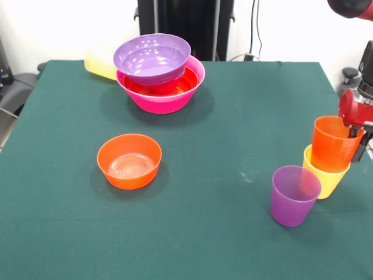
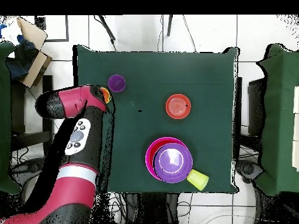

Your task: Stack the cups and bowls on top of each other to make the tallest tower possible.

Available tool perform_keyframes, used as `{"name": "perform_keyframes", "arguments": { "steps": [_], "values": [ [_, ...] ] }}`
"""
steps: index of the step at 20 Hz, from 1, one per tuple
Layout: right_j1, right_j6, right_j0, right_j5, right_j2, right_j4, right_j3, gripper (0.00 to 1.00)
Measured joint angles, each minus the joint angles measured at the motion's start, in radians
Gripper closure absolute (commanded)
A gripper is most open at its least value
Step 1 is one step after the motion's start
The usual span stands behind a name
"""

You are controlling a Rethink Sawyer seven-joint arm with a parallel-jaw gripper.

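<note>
- You can count four cups: an orange cup [image 1: 332,143] nested in a yellow cup [image 1: 325,175] at the right edge of the counter [image 1: 233,116], a purple cup [image 1: 294,195] just beside them, nearer the camera and to their left, and a second yellow cup [image 1: 100,62] lying on its side at the far left, behind the tower.
- You can count four bowls: the big pink bowl [image 1: 166,99] with a wide orange bowl [image 1: 175,86] inside it and the wide shallow purple bowl [image 1: 152,58] resting tilted on top, together making the tower; a small orange bowl [image 1: 129,160] stands alone, well apart, near the middle left.
- The pincer [image 1: 356,129] is at the orange cup's rim; you cannot tell from either view whether it grips.
- The front view shows the nested orange and yellow pair plainly; from overhead the red arm [image 2: 76,134] covers most of it, leaving a sliver of orange. The overhead view shows the toppled yellow cup [image 2: 198,179] whole, just beside the pink bowl.
- All pieces are glossy smooth plastic, cups tapered, bowls round; the counter is covered in dull green cloth.
</note>
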Motion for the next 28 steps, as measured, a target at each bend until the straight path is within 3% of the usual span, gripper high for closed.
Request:
{"name": "perform_keyframes", "arguments": {
  "steps": [9, 10, 28],
  "values": [
    [0.005, 0.0, -0.002, -0.017, -0.005, 0.003, -0.013, 1.0],
    [0.005, 0.0, -0.004, -0.021, -0.006, 0.003, -0.013, 0.0],
    [0.007, 0.0, -0.004, -0.029, -0.014, 0.005, -0.016, 0.0]
  ]
}}
